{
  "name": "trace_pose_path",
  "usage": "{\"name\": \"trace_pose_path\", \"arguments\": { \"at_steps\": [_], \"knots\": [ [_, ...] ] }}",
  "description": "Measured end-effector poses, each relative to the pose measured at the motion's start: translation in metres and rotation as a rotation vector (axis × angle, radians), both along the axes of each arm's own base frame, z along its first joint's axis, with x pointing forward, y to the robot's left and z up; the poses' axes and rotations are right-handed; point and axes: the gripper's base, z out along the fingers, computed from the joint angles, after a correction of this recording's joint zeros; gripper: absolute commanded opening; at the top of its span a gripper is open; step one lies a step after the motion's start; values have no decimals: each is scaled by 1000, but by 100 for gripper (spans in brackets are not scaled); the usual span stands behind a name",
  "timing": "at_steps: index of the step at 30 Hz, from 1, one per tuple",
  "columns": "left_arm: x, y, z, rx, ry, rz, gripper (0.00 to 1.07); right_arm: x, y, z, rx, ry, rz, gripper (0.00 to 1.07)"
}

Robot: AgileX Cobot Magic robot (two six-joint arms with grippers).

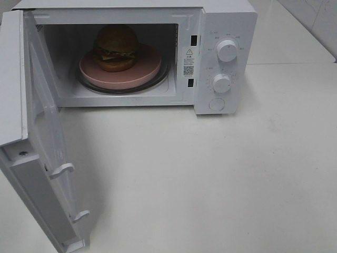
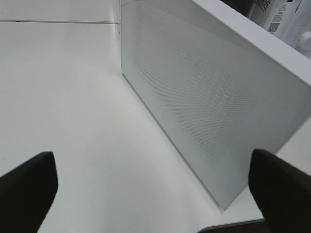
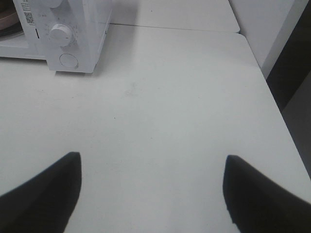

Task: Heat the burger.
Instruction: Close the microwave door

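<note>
Sitting on one plate [image 1: 145, 74] is one burger [image 1: 116, 46]; left hand [image 2: 155, 194] and right hand [image 3: 150, 189] released.

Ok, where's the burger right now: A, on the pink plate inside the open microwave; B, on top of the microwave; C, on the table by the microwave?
A: the burger sits on the pink plate inside the microwave, whose door stands open.

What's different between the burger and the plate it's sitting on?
The burger is tall and domed; the pink plate is flat. The burger is brown with green and yellow layers; the plate is plain pink. The plate is wider than the burger. Both are round, inside the open microwave.
</note>
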Motion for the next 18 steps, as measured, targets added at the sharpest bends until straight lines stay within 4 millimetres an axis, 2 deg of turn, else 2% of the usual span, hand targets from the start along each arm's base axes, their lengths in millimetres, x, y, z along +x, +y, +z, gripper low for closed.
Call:
{"name": "trace_pose_path", "arguments": {
  "at_steps": [9, 18],
  "knots": [
    [0, 1, 0, -1, 2, 8, 100, 0, 0, 0, 0, 0, 0, 76],
    [10, 0, 1, 2, 62, 10, 98, 0, 0, 0, 0, 0, 0, 76]
  ]
}}
